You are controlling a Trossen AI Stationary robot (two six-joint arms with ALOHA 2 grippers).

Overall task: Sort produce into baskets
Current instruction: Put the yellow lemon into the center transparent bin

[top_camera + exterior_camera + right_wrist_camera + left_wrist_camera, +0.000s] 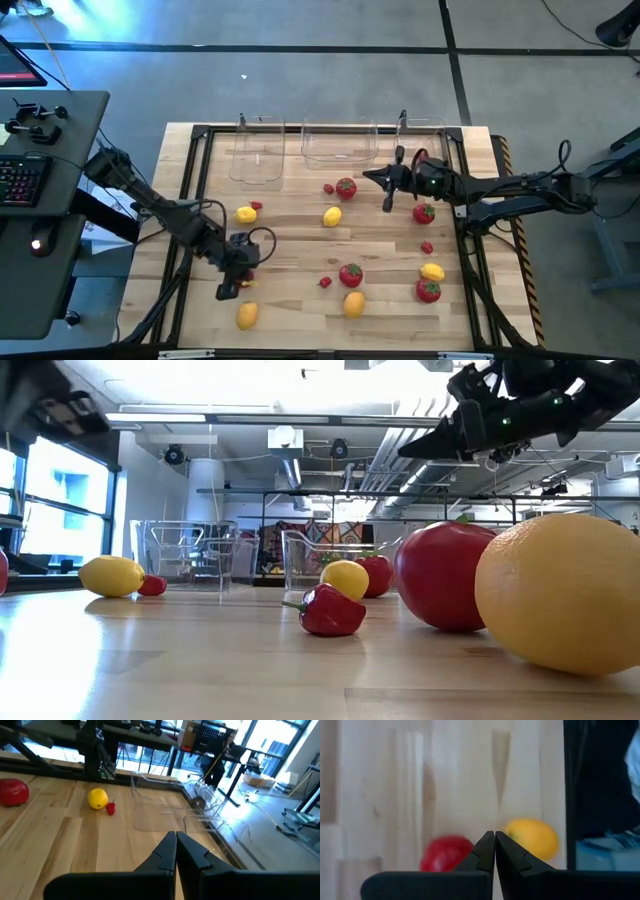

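Nearest the table-level camera sits a large orange citrus-like oval (pixel 562 592), with a red round tomato (pixel 447 575) just behind it. All the produce lies loose on the pale wooden table (pixel 290 250); none appears to rest in the three clear plastic rectangular bins (pixel 340 145) lined along the far edge. My left gripper (pixel 228 290) hangs low over the near-left part of the table, fingers pressed together and holding nothing; its wrist camera shows a small red fruit (pixel 445 852) and a yellow oval (pixel 532 837) just beyond the fingertips. My right gripper (pixel 389 200) hovers above the table near the rightmost bin, fingers likewise pressed together and empty, with a green-topped red tomato (pixel 346 187) just beside it and another tomato (pixel 424 212) close on its other side. Judgement: no sorting is done yet, and the step in hand is the first pick. To do it well, spread the fingers before descending, centre them over one fruit only, and close across its narrow axis, since round smooth toys will likely roll or squirt out under an off-centre squeeze. Carry each piece fully over a bin wall before release, as the see-through rims are easy to clip.
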